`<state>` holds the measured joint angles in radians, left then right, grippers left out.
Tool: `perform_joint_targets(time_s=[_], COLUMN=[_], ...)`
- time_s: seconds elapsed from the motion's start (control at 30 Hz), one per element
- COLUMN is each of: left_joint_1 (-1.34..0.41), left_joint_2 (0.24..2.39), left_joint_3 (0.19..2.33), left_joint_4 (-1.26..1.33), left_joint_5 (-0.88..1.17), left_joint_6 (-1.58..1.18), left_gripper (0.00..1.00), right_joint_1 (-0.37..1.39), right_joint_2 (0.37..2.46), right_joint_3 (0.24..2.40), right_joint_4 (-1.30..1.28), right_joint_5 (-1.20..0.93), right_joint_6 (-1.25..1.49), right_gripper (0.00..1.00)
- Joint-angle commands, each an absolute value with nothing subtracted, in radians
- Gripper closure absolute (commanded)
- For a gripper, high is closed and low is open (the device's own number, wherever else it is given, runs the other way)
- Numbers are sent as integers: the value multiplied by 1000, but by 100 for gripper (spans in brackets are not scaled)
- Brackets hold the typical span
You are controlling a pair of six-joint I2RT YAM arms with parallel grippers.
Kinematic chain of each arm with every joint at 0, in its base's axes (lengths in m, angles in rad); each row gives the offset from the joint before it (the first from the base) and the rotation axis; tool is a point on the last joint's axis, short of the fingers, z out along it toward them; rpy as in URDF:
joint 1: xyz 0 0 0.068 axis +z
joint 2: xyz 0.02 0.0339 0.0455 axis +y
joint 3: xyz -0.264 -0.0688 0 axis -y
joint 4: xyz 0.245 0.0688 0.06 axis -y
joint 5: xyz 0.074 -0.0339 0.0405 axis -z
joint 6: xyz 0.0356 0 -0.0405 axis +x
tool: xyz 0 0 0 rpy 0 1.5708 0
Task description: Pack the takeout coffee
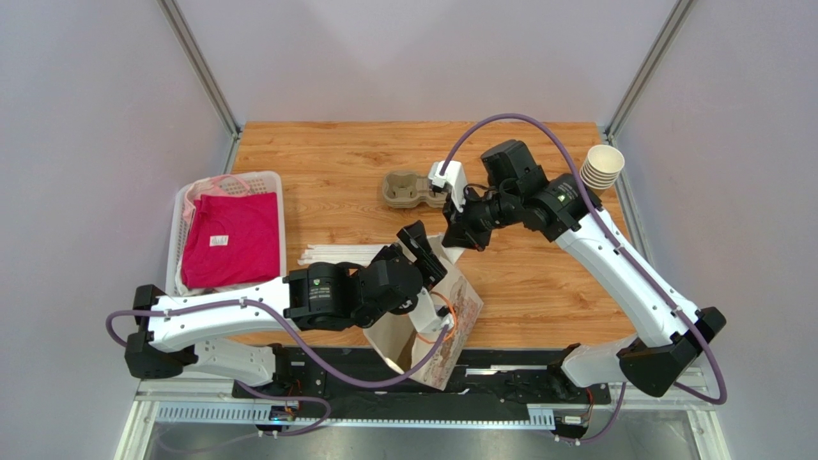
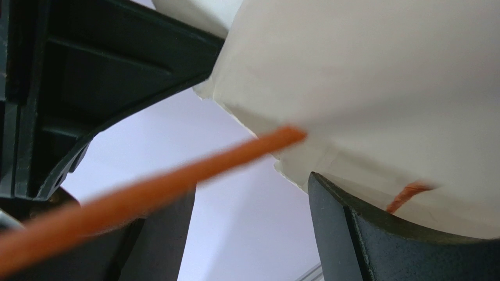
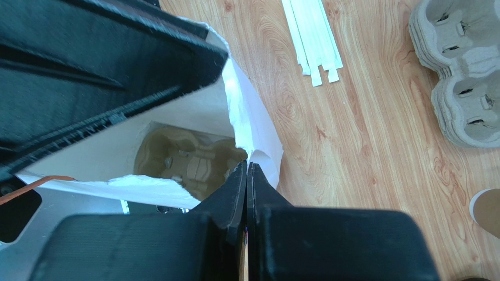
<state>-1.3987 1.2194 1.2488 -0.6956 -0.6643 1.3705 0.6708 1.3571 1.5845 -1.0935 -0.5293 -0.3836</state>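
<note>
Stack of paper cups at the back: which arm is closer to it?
Right. The right arm bends just beside the stack of paper cups; the left arm lies front left, at the paper bag.

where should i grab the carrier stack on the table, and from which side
Probably the waist of the carrier stack, between its two wells, coming straight down from above. It lies flat, wells up, and the waist looks like its narrowest span, so a two-finger grip could close across it there.
</note>
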Motion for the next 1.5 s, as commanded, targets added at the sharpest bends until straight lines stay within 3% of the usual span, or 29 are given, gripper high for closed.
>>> perform_joint_targets(time_s=[0.0,0.37,0.97,1.3,1.4,1.47], left_joint_1=[-1402,-1401,-1348,-1252,-1154,-1093], left_joint_2=[1169,1126,1140,1180,1189,1195], left_joint_3=[1240,1243,1380,1633,1748,1852], left_joint_4=[-672,-647,-683,-759,-871,-961], left_joint_5=[-710,-729,-652,-557,-459,-283], left_joint_6=[1472,1568,1438,1076,835,620], left_gripper=[21,21,21,19,15,14], right_joint_1=[666,664,658,652,649,638], right_joint_2=[1321,1299,1258,1243,1247,1262], right_joint_3=[1588,1568,1528,1505,1505,1519], right_joint_4=[-1046,-1043,-1031,-1014,-1000,-999], right_joint_5=[-526,-525,-525,-514,-503,-497], right_joint_6=[-410,-420,-425,-445,-468,-489], right_gripper=[100,100,100,100,100,100])
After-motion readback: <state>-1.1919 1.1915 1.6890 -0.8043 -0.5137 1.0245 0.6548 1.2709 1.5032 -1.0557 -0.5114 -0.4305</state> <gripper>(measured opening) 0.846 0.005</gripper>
